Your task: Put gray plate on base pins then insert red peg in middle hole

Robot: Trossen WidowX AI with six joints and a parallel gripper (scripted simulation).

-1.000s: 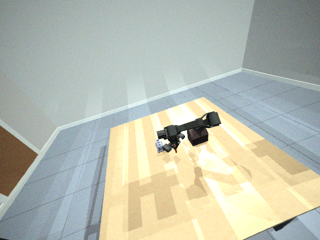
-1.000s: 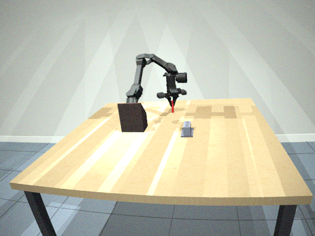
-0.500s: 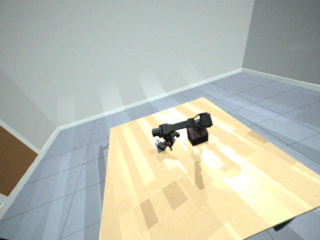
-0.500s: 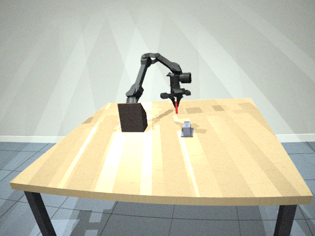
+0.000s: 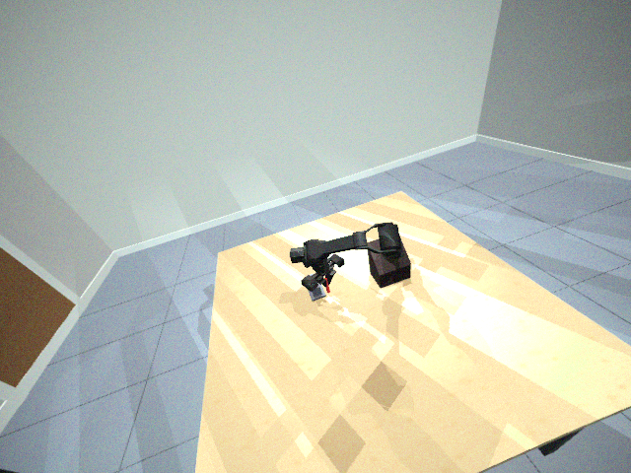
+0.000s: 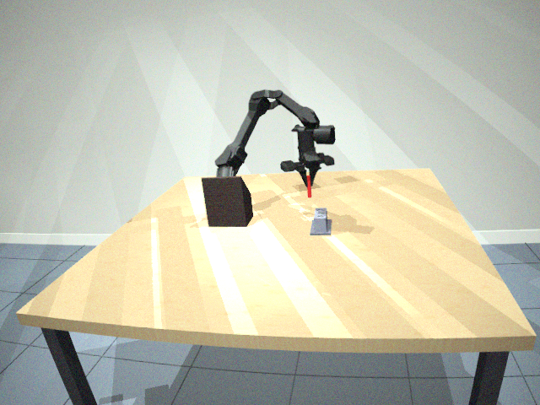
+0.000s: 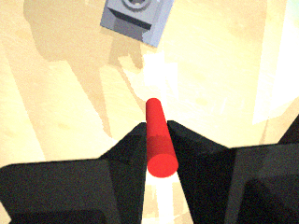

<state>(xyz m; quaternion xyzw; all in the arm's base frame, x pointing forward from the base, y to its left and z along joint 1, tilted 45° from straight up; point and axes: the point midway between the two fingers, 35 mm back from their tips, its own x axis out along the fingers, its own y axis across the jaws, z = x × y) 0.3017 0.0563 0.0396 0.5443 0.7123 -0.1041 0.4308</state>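
My gripper (image 5: pixel 326 279) (image 6: pixel 309 180) (image 7: pixel 156 127) is shut on the red peg (image 5: pixel 327 286) (image 6: pixel 309 189) (image 7: pixel 156 114). The peg points down, with its lower end free above the table. The gray base (image 5: pixel 319 297) (image 6: pixel 313 231) (image 7: pixel 161 29) stands on the table, partly hidden by the arm in the top view and cut off at the top of the wrist view. The gray plate (image 6: pixel 320 211) (image 7: pixel 144 19) appears to lie flat on top of it; the seam is too small to tell. A raised ring around a hole shows in the wrist view. The peg is beside the base, not over that hole.
The arm's dark mounting block (image 5: pixel 389 269) (image 6: pixel 226 202) stands on the wooden table (image 5: pixel 275 351) (image 6: pixel 174 278). The arm reaches out from it above the table. Bright light patches and shadows cross the table top.
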